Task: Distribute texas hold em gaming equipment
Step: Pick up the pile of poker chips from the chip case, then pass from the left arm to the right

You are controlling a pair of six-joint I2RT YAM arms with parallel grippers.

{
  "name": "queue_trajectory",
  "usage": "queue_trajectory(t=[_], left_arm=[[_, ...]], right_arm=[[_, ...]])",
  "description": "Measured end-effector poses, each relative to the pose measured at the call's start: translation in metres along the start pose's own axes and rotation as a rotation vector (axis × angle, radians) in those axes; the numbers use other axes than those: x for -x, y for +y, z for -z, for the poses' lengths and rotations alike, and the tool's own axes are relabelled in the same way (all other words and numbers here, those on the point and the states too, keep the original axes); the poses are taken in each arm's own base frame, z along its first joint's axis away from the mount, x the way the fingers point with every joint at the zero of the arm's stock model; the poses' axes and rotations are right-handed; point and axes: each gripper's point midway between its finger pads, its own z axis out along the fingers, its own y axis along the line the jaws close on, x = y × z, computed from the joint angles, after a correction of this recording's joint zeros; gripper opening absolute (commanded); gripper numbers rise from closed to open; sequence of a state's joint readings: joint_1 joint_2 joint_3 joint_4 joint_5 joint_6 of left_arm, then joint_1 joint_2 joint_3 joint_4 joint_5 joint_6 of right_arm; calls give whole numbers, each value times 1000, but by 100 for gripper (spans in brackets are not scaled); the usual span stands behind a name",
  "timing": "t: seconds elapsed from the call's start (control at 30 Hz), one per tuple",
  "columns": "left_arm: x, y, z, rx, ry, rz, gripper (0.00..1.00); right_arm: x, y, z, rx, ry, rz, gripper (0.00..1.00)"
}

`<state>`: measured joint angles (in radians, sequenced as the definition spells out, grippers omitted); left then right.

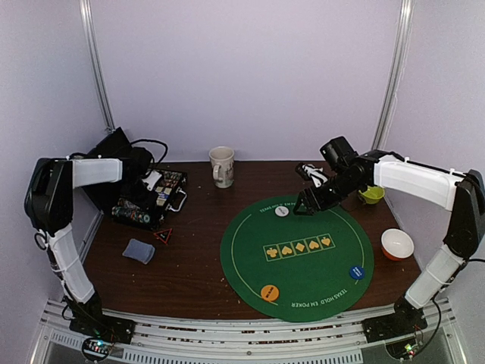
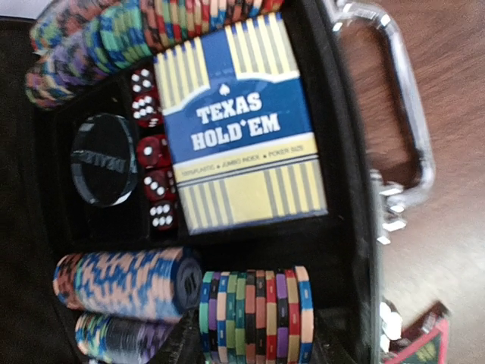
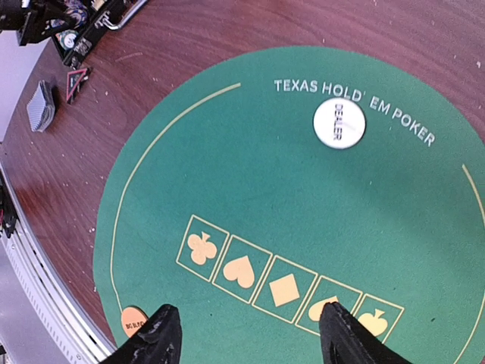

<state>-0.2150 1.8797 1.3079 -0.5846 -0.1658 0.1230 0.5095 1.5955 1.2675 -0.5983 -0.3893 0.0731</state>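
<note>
Tool on right (image 3: pixel 248 315) is hovering apart above mat (image 3: pixel 250 174); left tool (image 1: pixel 155 188) is hanging left of mat, state unclear.

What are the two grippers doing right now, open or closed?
Left gripper: over the chip case, cannot tell.
Right gripper: open, holding nothing.

matt felt mat (image 1: pixel 250 262), wooden table (image 1: pixel 189 265), glossy card box (image 2: pixel 242 125)
</note>
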Motion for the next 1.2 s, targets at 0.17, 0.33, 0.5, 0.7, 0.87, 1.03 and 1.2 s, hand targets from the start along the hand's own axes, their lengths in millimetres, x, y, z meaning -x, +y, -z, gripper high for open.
queue_trajectory(t=[0.17, 0.33, 0.5, 0.7, 0.87, 1.03, 1.2], left_arm=[[22, 0, 65, -63, -148, 78, 0], [59, -26, 152, -222, -416, 163, 0], [90, -123, 209, -555, -581, 154, 0], [79, -237, 205, -909, -491, 125, 0], [73, -305, 179, -1077, -388, 109, 0], [64, -343, 148, -1177, -300, 135, 0], [48, -357, 99, -1161, -191, 184, 0]], right_arm=[[15, 2, 10, -13, -40, 11, 64], [32, 4, 32, -55, -98, 38, 63], [46, 24, 58, -97, -171, 155, 65], [26, 85, 64, -52, -180, 457, 71], [6, 99, 57, -31, -204, 653, 82], [5, 98, 31, -36, -213, 779, 90], [-3, 95, -17, -25, -144, 919, 91]])
